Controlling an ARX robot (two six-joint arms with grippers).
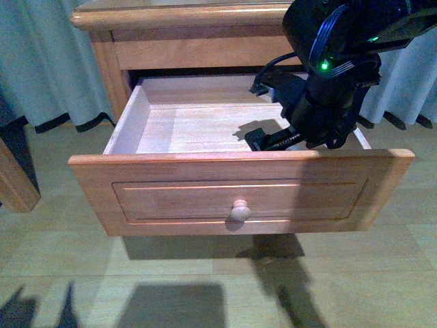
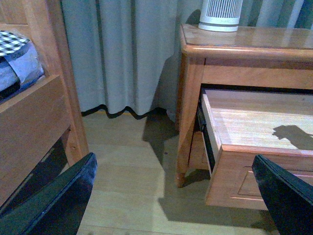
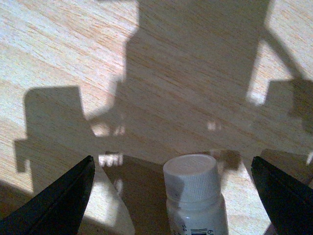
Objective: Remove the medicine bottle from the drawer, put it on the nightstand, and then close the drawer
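pale blue curtains (image 1: 41,61) hang behind the nightstand (image 1: 184,15). our left pincer (image 2: 173,161) gapes wide and empty above the wooden floor (image 2: 127,169) beside it. the drawer (image 1: 239,195) stands open; inside, our right pincer (image 3: 171,166) is spread wide around the medicine bottle (image 3: 191,178), neither finger touching it.

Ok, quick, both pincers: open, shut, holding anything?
Left pincer: open, empty.
Right pincer: open, medicine bottle between its fingers, not gripped.

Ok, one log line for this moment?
drawer: open | bottle: in drawer, not gripped | right hand: open, straddling bottle | left hand: open, empty, outside drawer | step: grasp pending
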